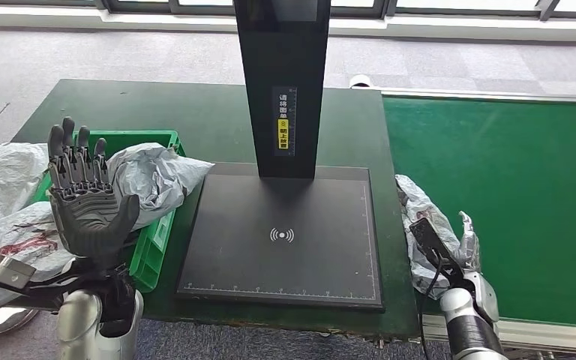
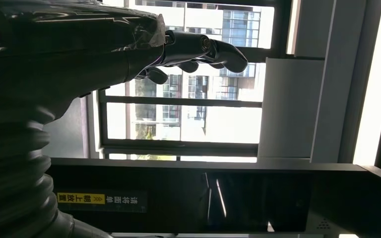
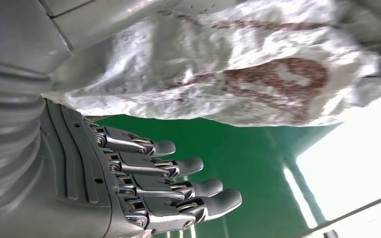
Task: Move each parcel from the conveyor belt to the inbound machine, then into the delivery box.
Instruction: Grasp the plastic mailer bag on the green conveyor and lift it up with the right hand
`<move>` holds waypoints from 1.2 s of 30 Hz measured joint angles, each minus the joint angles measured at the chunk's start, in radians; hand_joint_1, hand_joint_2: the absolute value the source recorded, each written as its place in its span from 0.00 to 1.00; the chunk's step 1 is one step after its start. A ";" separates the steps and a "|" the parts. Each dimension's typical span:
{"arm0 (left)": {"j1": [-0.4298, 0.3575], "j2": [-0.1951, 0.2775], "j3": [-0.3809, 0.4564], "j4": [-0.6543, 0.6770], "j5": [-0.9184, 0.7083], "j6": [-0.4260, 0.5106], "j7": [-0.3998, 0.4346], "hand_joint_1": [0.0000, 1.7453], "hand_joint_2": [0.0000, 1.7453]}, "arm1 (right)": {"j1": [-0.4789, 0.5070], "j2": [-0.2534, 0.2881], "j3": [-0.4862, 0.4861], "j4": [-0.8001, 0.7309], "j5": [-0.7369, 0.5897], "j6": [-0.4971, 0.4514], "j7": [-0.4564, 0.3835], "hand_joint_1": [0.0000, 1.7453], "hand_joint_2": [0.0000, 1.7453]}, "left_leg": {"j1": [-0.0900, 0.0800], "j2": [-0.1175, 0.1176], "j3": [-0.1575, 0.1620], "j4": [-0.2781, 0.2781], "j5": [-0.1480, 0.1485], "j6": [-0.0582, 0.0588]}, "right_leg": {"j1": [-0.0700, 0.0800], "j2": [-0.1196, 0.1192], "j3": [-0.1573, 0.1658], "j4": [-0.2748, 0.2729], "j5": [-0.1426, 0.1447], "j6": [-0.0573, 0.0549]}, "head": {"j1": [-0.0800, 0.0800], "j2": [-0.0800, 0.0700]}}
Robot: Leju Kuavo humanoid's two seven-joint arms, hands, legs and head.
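Crinkled grey plastic parcel (image 1: 420,225), right hand (image 1: 465,251) beside

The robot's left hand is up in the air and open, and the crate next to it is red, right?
Not quite. The left hand is raised and open, but the crate beside it is green, not red. The head view shows it.

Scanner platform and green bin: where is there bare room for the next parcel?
The black scanner platform is bare from its post to its front edge. The conveyor belt is open beyond the parcel by the right hand. The green bin is crowded with a grey bag.
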 joint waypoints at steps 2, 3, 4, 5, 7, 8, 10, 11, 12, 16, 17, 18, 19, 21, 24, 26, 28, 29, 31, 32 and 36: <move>0.000 0.000 0.003 0.000 0.000 -0.005 -0.002 0.00 1.00 | -0.006 0.004 0.000 0.000 -0.020 0.001 -0.025 0.00 1.00 | 0.000 0.000 0.000 0.000 0.000 0.000 | 0.000 0.000 0.000 0.000 0.000 0.000 | 0.000 0.000; 0.000 0.001 0.005 0.000 0.000 -0.006 -0.002 0.00 1.00 | -0.008 0.006 0.000 0.000 -0.025 0.002 -0.028 0.00 1.00 | 0.000 0.000 0.000 0.000 0.000 0.000 | 0.000 0.000 0.000 0.000 0.000 0.000 | 0.000 0.000; 0.000 0.001 0.005 0.000 0.000 -0.007 -0.003 0.00 1.00 | -0.010 0.008 0.000 0.000 -0.028 0.003 -0.030 0.00 1.00 | 0.000 0.000 0.000 0.000 0.000 0.000 | 0.000 0.000 0.000 0.000 0.000 0.000 | 0.000 0.000; 0.000 0.001 0.006 0.000 0.000 -0.008 -0.003 0.00 1.00 | -0.010 0.009 0.000 0.000 -0.030 0.003 -0.030 0.00 1.00 | 0.000 0.000 0.000 0.000 0.000 0.000 | 0.000 0.000 0.000 0.000 0.000 0.000 | 0.000 0.000; 0.000 0.002 0.006 0.001 0.000 -0.009 -0.003 0.00 1.00 | -0.010 0.012 0.000 0.000 -0.032 0.005 -0.030 0.00 1.00 | 0.000 0.000 0.000 0.000 0.000 0.000 | 0.000 0.000 0.000 0.000 0.000 0.000 | 0.000 0.000; -0.001 0.002 0.006 0.001 0.000 -0.009 -0.003 0.00 1.00 | -0.010 0.013 0.000 0.000 -0.033 0.008 -0.026 0.07 1.00 | 0.000 0.000 0.000 0.000 0.000 0.000 | 0.000 0.000 0.000 0.000 0.000 0.000 | 0.000 0.000; -0.002 0.002 0.006 0.003 0.000 -0.011 -0.003 0.00 1.00 | -0.012 0.014 0.000 0.002 -0.031 0.019 -0.011 0.56 1.00 | 0.000 0.000 0.000 0.000 0.000 0.000 | 0.000 0.000 0.000 0.000 0.000 0.000 | 0.000 0.000; -0.003 0.002 0.006 0.005 0.000 -0.012 -0.003 0.00 1.00 | -0.013 0.014 0.001 0.004 -0.028 0.026 0.003 0.81 1.00 | 0.000 0.000 0.000 0.000 0.000 0.000 | 0.000 0.000 0.000 0.000 0.000 0.000 | 0.000 0.000; -0.004 0.002 0.006 0.006 0.000 -0.014 -0.003 0.00 1.00 | -0.015 0.014 0.001 0.007 -0.024 0.033 0.016 0.99 1.00 | 0.000 0.000 0.000 0.000 0.000 0.000 | 0.000 0.000 0.000 0.000 0.000 0.000 | 0.000 0.000; -0.016 0.002 0.006 0.016 -0.001 -0.022 -0.003 0.00 1.00 | -0.025 0.012 0.009 0.045 0.002 0.069 0.080 1.00 1.00 | 0.000 0.000 0.000 0.000 0.000 0.000 | 0.000 0.000 0.000 0.000 0.000 0.000 | 0.000 0.000; -0.019 0.002 0.006 0.019 -0.001 -0.023 -0.003 0.00 1.00 | -0.026 0.012 0.012 0.056 0.008 0.076 0.091 1.00 1.00 | 0.000 0.000 0.000 0.000 0.000 0.000 | 0.000 0.000 0.000 0.000 0.000 0.000 | 0.000 0.000; -0.022 0.003 0.006 0.021 -0.001 -0.025 -0.003 0.00 1.00 | -0.027 0.011 0.014 0.065 0.014 0.081 0.099 1.00 1.00 | 0.000 0.000 0.000 0.000 0.000 0.000 | 0.000 0.000 0.000 0.000 0.000 0.000 | 0.000 0.000; -0.023 0.003 0.006 0.023 -0.001 -0.027 -0.003 0.00 1.00 | -0.028 0.010 0.015 0.073 0.017 0.084 0.105 1.00 1.00 | 0.000 0.000 0.000 0.000 0.000 0.000 | 0.000 0.000 0.000 0.000 0.000 0.000 | 0.000 0.000; -0.025 0.003 0.006 0.026 -0.001 -0.030 -0.003 0.00 1.00 | -0.033 0.009 0.016 0.086 0.024 0.090 0.113 1.00 1.00 | 0.000 0.000 0.001 0.000 0.000 0.000 | 0.000 0.000 0.000 0.000 0.000 0.000 | 0.000 0.000; -0.026 0.003 0.006 0.029 -0.002 -0.032 -0.002 0.00 1.00 | -0.039 0.007 0.017 0.099 0.029 0.099 0.120 1.00 1.00 | 0.000 0.001 0.001 0.000 0.000 0.000 | 0.000 0.000 0.000 0.000 0.000 0.000 | 0.000 0.000; -0.027 0.003 0.006 0.030 -0.003 -0.032 -0.002 0.00 1.00 | -0.041 0.005 0.021 0.106 0.031 0.104 0.126 1.00 1.00 | 0.000 0.001 0.001 0.000 0.000 0.000 | 0.000 0.000 0.000 0.000 0.000 0.000 | 0.000 0.000; -0.027 0.003 0.006 0.031 -0.006 -0.034 -0.001 0.00 1.00 | -0.044 0.005 0.024 0.110 0.036 0.108 0.135 1.00 1.00 | 0.000 0.001 0.001 0.000 0.000 0.000 | 0.000 0.000 0.000 0.000 0.000 0.000 | 0.000 0.000; -0.027 0.003 0.006 0.031 -0.008 -0.035 0.000 0.00 1.00 | -0.045 0.005 0.025 0.113 0.040 0.111 0.141 1.00 1.00 | 0.000 0.001 0.001 0.000 0.000 0.000 | 0.000 0.000 0.000 0.000 0.000 0.000 | 0.000 0.000; -0.027 0.003 0.006 0.031 -0.011 -0.037 0.001 0.00 1.00 | -0.049 0.004 0.026 0.117 0.046 0.117 0.153 1.00 1.00 | 0.000 0.000 0.001 0.000 0.000 0.000 | 0.000 0.000 0.000 0.000 0.000 0.000 | 0.000 0.000; -0.027 0.003 0.006 0.031 -0.011 -0.038 0.001 0.00 1.00 | -0.051 0.004 0.027 0.119 0.048 0.119 0.156 1.00 1.00 | 0.000 0.000 0.001 0.000 0.000 0.000 | 0.000 0.000 0.000 0.000 0.000 0.000 | 0.000 0.000; -0.026 0.003 0.006 0.031 -0.012 -0.038 0.001 0.00 1.00 | -0.055 0.004 0.030 0.127 0.049 0.121 0.161 1.00 1.00 | 0.000 0.000 0.001 0.000 0.000 0.000 | 0.000 0.000 0.000 0.000 0.000 0.000 | 0.000 0.000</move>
